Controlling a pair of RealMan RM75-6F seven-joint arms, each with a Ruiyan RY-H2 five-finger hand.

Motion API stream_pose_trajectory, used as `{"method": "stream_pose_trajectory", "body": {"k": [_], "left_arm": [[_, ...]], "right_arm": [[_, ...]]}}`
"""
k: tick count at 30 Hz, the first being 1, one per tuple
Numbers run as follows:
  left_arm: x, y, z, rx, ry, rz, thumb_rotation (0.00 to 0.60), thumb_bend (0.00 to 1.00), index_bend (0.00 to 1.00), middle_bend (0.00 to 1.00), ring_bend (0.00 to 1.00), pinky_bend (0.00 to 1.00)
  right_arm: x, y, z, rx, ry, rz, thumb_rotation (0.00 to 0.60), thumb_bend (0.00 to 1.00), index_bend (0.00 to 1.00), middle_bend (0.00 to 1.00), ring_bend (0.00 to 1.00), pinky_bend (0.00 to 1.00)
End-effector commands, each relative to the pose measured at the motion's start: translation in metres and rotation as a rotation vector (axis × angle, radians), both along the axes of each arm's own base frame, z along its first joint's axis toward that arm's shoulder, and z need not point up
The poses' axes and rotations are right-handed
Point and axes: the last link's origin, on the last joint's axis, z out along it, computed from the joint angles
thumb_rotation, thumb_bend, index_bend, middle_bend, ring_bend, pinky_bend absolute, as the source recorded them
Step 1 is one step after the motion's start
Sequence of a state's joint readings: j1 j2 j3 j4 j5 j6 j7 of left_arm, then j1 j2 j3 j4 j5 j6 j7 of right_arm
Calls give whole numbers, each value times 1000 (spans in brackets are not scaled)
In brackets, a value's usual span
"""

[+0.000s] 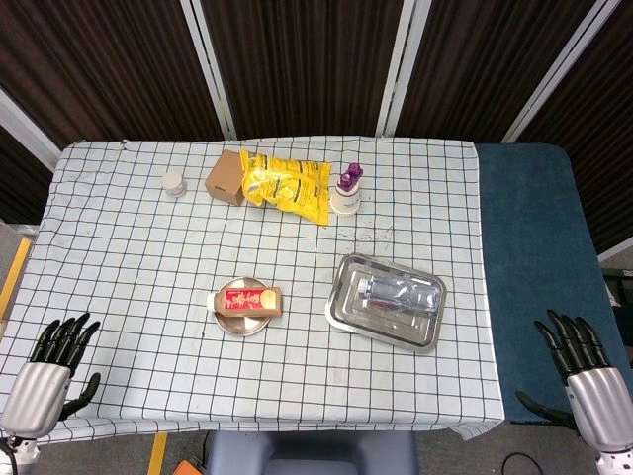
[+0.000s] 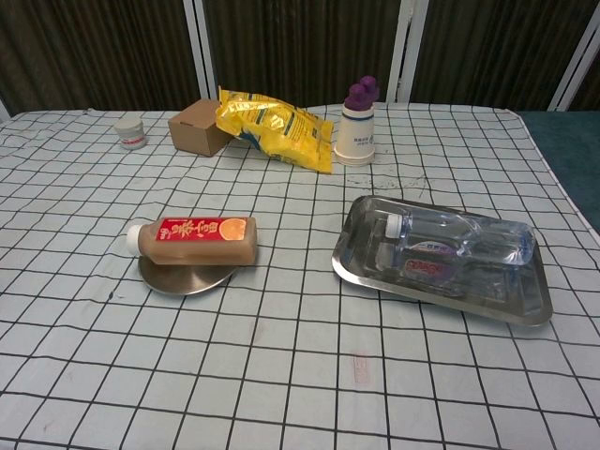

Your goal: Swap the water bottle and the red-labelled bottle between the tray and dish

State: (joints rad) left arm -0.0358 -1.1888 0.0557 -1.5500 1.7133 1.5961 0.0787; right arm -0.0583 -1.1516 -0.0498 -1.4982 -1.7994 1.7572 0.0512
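Water bottle (image 2: 459, 246) lies in the tray (image 2: 525, 307); red-labelled bottle (image 2: 195, 240), left of the tray, lies on the dish (image 2: 169, 279). Both likely rigid, smooth, roll-prone: grasp mid-body. Left hand (image 1: 54, 361) and right hand (image 1: 584, 361) spread, empty.

Head view looks steeply down over the whole table (image 1: 119, 237); chest view sits low and close, facing across the same tabletop.

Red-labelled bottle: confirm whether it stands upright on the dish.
No, the red-labelled bottle lies on its side across the dish, cap pointing left.
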Motion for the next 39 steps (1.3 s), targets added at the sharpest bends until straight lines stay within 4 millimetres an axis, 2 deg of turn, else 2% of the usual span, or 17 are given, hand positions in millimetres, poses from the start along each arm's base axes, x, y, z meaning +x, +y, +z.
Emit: {"method": "stream_pose_trajectory", "body": {"k": [1, 6, 9, 13, 17, 23, 26, 30, 33, 35, 39], "left_arm": [[-1, 0, -1, -2, -1, 12, 600, 445, 0, 0, 0, 63], [-2, 4, -2, -13, -6, 16, 600, 445, 0, 0, 0, 63], [-4, 7, -3, -23, -12, 29, 600, 444, 0, 0, 0, 63], [-9, 15, -1, -6, -12, 58, 600, 445, 0, 0, 0, 66], [-7, 15, -4, -22, -12, 40, 600, 444, 0, 0, 0, 67], [-10, 15, -1, -5, -6, 51, 600, 445, 0, 0, 0, 67], [-11, 16, -1, -8, -10, 56, 600, 444, 0, 0, 0, 67], [-14, 19, -1, -17, -16, 61, 600, 444, 0, 0, 0, 67], [-16, 21, 1, -10, -19, 70, 600, 444, 0, 0, 0, 67], [-18, 22, 3, 3, -16, 73, 600, 444, 0, 0, 0, 67], [-20, 22, 6, 13, -20, 85, 600, 444, 0, 0, 0, 67]], "right_arm": [[0, 0, 0, 8, -4, -8, 600, 181, 0, 0, 0, 0], [0, 0, -4, 14, 15, -23, 600, 181, 0, 0, 0, 0], [9, -16, -14, -8, 13, -22, 600, 181, 0, 0, 0, 0], [39, -62, -27, 9, 52, 32, 600, 181, 13, 0, 0, 0], [70, -114, -56, 157, 98, 41, 600, 181, 27, 43, 0, 36], [97, -175, -100, 260, 164, -12, 600, 180, 25, 54, 0, 48], [105, -196, -125, 285, 213, -40, 600, 181, 15, 55, 0, 48], [118, -214, -157, 317, 230, -70, 600, 180, 58, 89, 0, 54], [120, -224, -176, 327, 270, -95, 600, 180, 75, 127, 0, 57], [118, -228, -186, 336, 281, -117, 600, 180, 106, 148, 6, 65], [114, -230, -191, 321, 290, -132, 600, 182, 243, 233, 83, 135]]}}
